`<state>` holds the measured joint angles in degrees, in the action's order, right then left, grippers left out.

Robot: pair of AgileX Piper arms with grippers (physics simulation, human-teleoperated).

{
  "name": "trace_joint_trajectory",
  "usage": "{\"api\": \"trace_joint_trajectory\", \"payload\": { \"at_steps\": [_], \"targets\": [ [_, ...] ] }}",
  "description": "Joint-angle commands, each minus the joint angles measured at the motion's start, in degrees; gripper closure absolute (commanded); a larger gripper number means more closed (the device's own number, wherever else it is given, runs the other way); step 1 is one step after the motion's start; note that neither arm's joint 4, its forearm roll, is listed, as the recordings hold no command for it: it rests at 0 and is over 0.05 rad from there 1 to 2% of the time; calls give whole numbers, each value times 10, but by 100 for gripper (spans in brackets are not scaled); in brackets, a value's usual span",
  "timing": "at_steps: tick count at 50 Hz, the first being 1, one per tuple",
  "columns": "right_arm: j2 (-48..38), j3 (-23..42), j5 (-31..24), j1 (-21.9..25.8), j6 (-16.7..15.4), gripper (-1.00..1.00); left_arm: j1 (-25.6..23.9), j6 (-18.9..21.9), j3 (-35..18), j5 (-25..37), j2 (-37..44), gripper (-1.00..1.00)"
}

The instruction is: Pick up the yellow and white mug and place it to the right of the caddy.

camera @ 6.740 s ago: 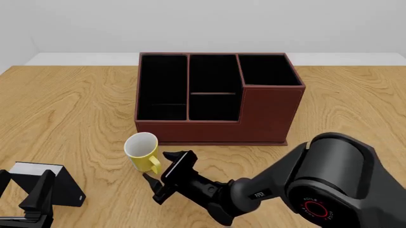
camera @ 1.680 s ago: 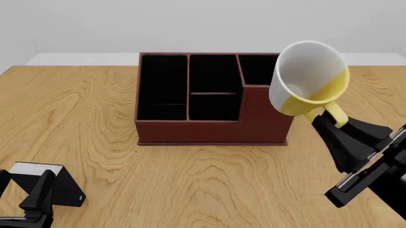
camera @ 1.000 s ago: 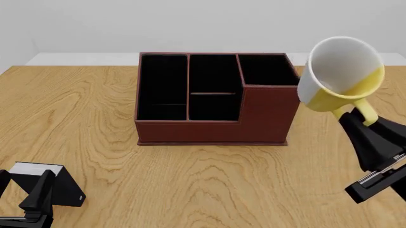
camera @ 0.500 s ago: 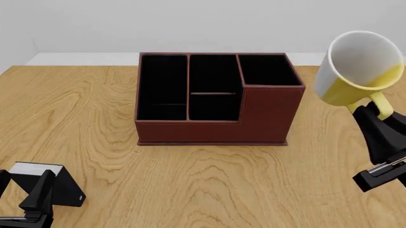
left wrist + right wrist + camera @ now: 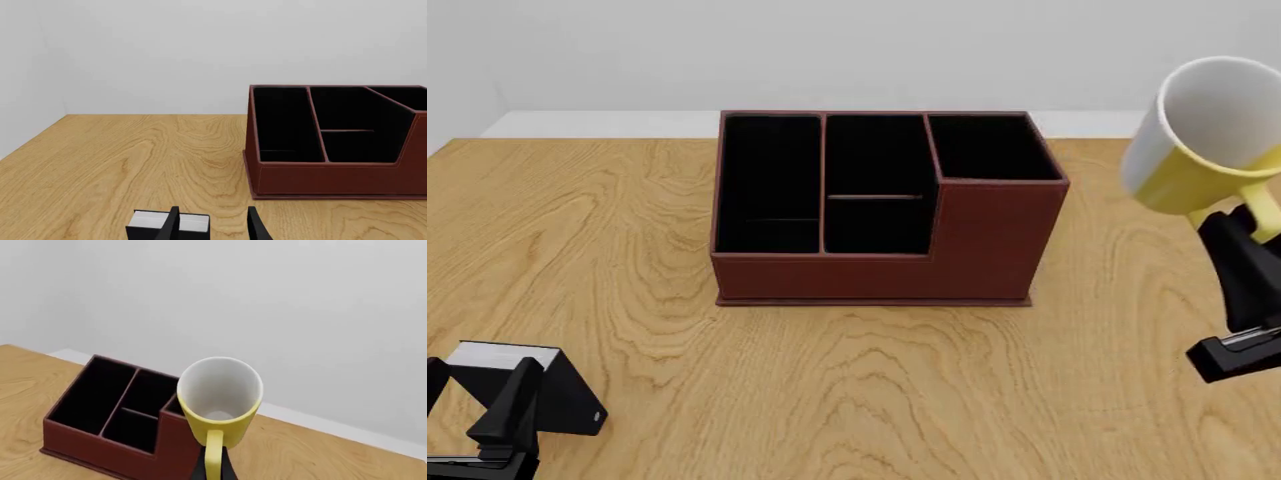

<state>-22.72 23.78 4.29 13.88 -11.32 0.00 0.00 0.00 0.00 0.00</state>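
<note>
Yellow and white mug [image 5: 1208, 135]: one; caddy [image 5: 881, 215]: one.

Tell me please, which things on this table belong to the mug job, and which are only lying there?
For the job:
- yellow and white mug, held up by its handle in the right gripper
- caddy, standing on the table

Only lying there:
- small black box with a white top, close to the idle left gripper
</note>
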Motion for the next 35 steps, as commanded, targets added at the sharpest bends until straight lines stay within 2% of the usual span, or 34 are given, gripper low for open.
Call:
{"api": "trace_joint_trajectory", "payload": {
  "at_steps": [1,35],
  "targets": [
    [-6,6,4,-27,14,100,0,0,0,0,0,-100],
    [-43,7,33,-75,31,100,0,0,0,0,0,-100]
  ]
}}
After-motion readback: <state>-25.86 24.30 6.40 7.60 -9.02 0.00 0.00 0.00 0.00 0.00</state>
